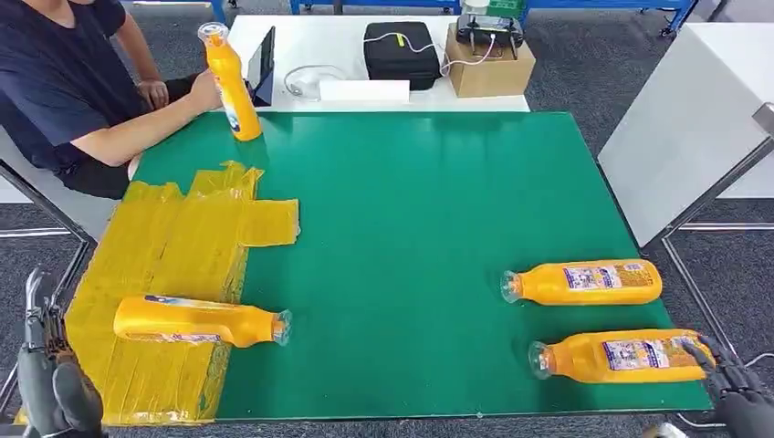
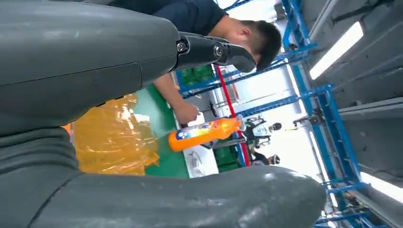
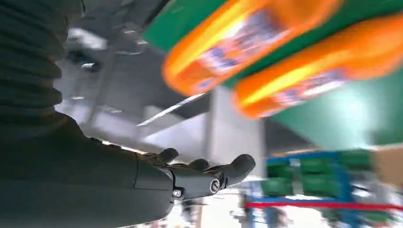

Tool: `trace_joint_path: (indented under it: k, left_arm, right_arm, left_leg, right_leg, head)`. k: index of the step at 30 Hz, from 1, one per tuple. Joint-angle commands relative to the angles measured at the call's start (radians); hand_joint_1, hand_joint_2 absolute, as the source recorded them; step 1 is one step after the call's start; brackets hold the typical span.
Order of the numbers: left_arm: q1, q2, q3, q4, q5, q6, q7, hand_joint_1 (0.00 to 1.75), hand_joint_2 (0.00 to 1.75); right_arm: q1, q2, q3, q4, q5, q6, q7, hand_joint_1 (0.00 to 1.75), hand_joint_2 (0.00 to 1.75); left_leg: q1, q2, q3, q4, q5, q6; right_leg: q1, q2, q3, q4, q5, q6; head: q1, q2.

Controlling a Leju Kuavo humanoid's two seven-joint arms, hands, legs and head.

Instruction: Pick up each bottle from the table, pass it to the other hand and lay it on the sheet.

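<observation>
While our right hand [image 1: 737, 388] hangs spread and empty beside the near bottle [image 1: 621, 355], another bottle [image 1: 196, 320] lies on the sheet [image 1: 155, 246] near our empty, spread left hand [image 1: 50, 383].

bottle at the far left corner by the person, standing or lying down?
Standing. The far-left bottle is upright on the green table, cap end up, leaning slightly, with a person's hand close to it.
</observation>
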Motion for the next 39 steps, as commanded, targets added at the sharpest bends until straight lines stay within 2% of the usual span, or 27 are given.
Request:
trace_joint_path:
  k: [1, 12, 16, 18, 21, 23, 26, 30, 39]
  left_arm:
    - [-0.047, 0.02, -0.018, 0.066, 0.013, 0.001, 0.011, 0.0, 0.0]
    - [-0.066, 0.035, -0.026, 0.089, 0.046, -0.013, 0.014, 0.0, 0.0]
    - [-0.067, 0.038, -0.035, 0.087, 0.064, -0.015, 0.019, 0.0, 0.0]
    - [-0.071, 0.042, -0.043, 0.09, 0.066, -0.015, 0.022, 0.0, 0.0]
    - [-0.072, 0.042, -0.045, 0.09, 0.066, -0.013, 0.023, 0.0, 0.0]
    - [-0.075, 0.045, -0.051, 0.092, 0.064, -0.011, 0.024, 0.0, 0.0]
    - [-0.074, 0.047, -0.049, 0.09, 0.071, -0.007, 0.026, 0.0, 0.0]
    - [-0.076, 0.049, -0.037, 0.09, 0.087, -0.007, 0.025, 0.0, 0.0]
    - [-0.085, 0.05, -0.039, 0.102, 0.099, -0.019, 0.027, 0.0, 0.0]
  right_arm:
    - [-0.167, 0.048, -0.248, 0.206, 0.112, 0.057, -0.042, 0.0, 1.75]
    - [-0.193, -0.031, -0.184, 0.277, 0.16, 0.103, -0.025, 0.0, 1.75]
    - [-0.207, -0.078, -0.053, 0.331, 0.123, 0.009, 0.043, 0.0, 1.75]
    - [-0.221, -0.129, 0.05, 0.375, 0.088, -0.049, 0.109, 0.0, 1.75]
    - [-0.222, -0.143, 0.074, 0.384, 0.073, -0.063, 0.131, 0.0, 1.75]
    - [-0.228, -0.175, 0.144, 0.411, 0.059, -0.101, 0.161, 0.0, 1.75]
    - [-0.236, -0.205, 0.215, 0.436, 0.034, -0.132, 0.199, 0.0, 1.75]
    - [-0.23, -0.239, 0.255, 0.449, -0.001, -0.141, 0.224, 0.0, 1.75]
    - [-0.132, -0.322, 0.26, 0.392, -0.097, -0.096, 0.256, 0.0, 1.75]
  left_leg:
    - [0.0, -0.001, 0.002, -0.002, 0.001, 0.0]
    - [-0.001, 0.001, 0.002, -0.002, 0.0, 0.0]
    - [0.0, 0.003, 0.002, -0.002, 0.0, 0.0]
    - [0.0, 0.005, 0.004, -0.003, 0.0, 0.0]
    - [0.0, 0.006, 0.002, -0.002, 0.0, 0.0]
    - [0.0, 0.002, 0.001, -0.001, 0.0, 0.0]
    - [0.0, 0.004, 0.004, -0.003, 0.0, 0.0]
    - [-0.001, 0.003, 0.003, -0.002, 0.0, 0.001]
    - [-0.001, -0.001, 0.001, -0.001, 0.0, 0.001]
  right_leg:
    - [0.001, -0.002, 0.005, -0.003, 0.001, -0.002]
    - [0.001, -0.001, 0.006, -0.002, 0.0, -0.002]
    - [0.001, 0.001, 0.005, -0.003, 0.001, -0.002]
    - [0.001, 0.003, 0.007, -0.003, 0.001, -0.002]
    - [0.001, 0.004, 0.006, -0.003, 0.002, -0.002]
    - [0.001, 0.001, 0.005, -0.001, 0.001, -0.001]
    - [0.001, 0.003, 0.008, -0.003, 0.001, -0.002]
    - [0.001, 0.001, 0.007, -0.002, 0.001, -0.002]
    - [0.0, -0.002, 0.006, -0.001, -0.001, -0.001]
  head:
    - [0.0, 0.0]
    - [-0.001, 0.0]
    - [-0.001, 0.0]
    - [0.0, 0.0]
    - [0.0, 0.0]
    - [0.0, 0.0]
    - [0.0, 0.0]
    - [0.0, 0.0]
    - [0.0, 0.0]
